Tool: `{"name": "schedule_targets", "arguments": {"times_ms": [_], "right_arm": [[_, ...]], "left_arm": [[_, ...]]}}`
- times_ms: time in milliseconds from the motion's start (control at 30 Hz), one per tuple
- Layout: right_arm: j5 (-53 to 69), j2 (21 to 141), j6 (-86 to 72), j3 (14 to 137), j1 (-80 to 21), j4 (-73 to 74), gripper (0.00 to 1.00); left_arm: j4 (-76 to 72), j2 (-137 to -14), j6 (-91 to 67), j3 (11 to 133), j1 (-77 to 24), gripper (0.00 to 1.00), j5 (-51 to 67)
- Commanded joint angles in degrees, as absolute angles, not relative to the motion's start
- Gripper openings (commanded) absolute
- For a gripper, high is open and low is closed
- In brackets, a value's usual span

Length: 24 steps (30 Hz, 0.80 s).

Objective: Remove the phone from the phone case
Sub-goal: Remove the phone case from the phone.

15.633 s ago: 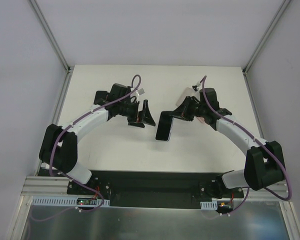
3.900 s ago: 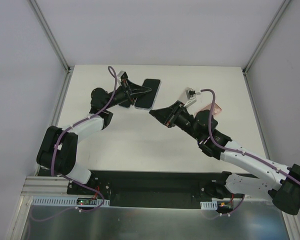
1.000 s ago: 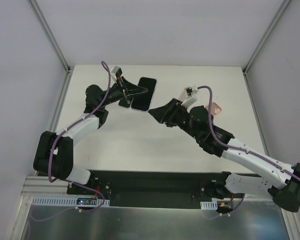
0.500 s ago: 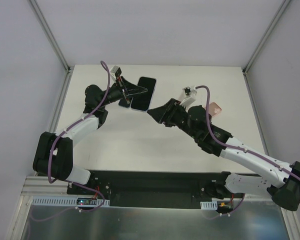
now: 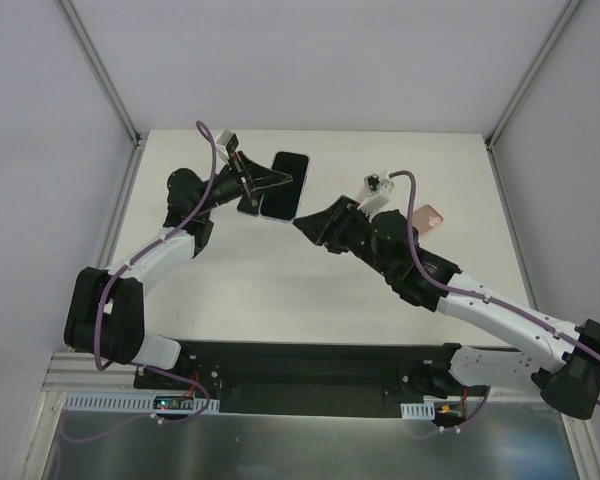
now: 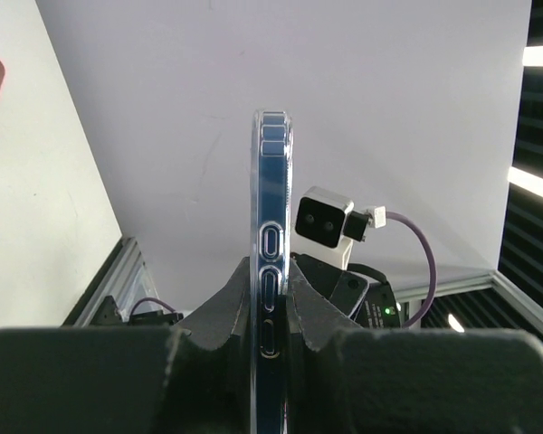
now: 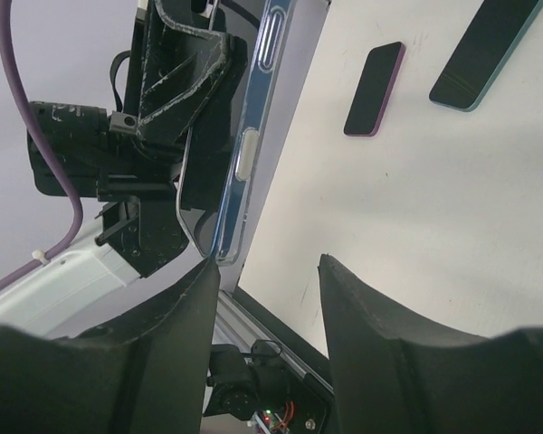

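The phone in its clear phone case [image 5: 285,186] is held off the table at the back left, screen dark. My left gripper [image 5: 267,181] is shut on it. In the left wrist view the cased phone [image 6: 271,208] stands edge-on between the two fingers, side buttons showing, with the left gripper [image 6: 270,271] clamped across its thickness. My right gripper [image 5: 303,222] is open just right of the phone's near end. In the right wrist view the phone's edge [image 7: 258,136] runs up from the left fingertip [image 7: 195,298], and the right gripper [image 7: 267,267] has nothing between its fingers.
A pink-backed phone [image 5: 427,217] lies on the white table [image 5: 230,290] right of the right arm. The right wrist view shows a small dark phone with a pink rim [image 7: 374,89] and a dark, teal-edged one [image 7: 484,50] lying flat.
The left gripper has carried the phone slightly left and back. The right gripper has followed toward the phone's near end, its jaws much wider.
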<state>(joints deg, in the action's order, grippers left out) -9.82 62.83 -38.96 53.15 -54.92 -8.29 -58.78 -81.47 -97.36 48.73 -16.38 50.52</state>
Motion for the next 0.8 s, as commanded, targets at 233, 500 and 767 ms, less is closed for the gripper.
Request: {"name": "schedule_targets", "arguments": {"times_ms": [233,500,767], "right_arm": [[-13.6,72.4,-43.7,60.5,-50.1,-0.9,0.48],[-12.4,77.9,-45.2,63.2,-49.4,1.1,0.48],[-10.3,81.9,-45.9,65.0,-48.8,0.4,0.47]], "left_arm": [[-57.7,-73.1,-95.3,52.6,-16.7,0.00,51.9],[-57.8,-71.8,-95.4,51.9,-16.7,0.00,52.1],[-57.7,-71.2,-95.5,52.3,-16.7,0.00,52.4]]}}
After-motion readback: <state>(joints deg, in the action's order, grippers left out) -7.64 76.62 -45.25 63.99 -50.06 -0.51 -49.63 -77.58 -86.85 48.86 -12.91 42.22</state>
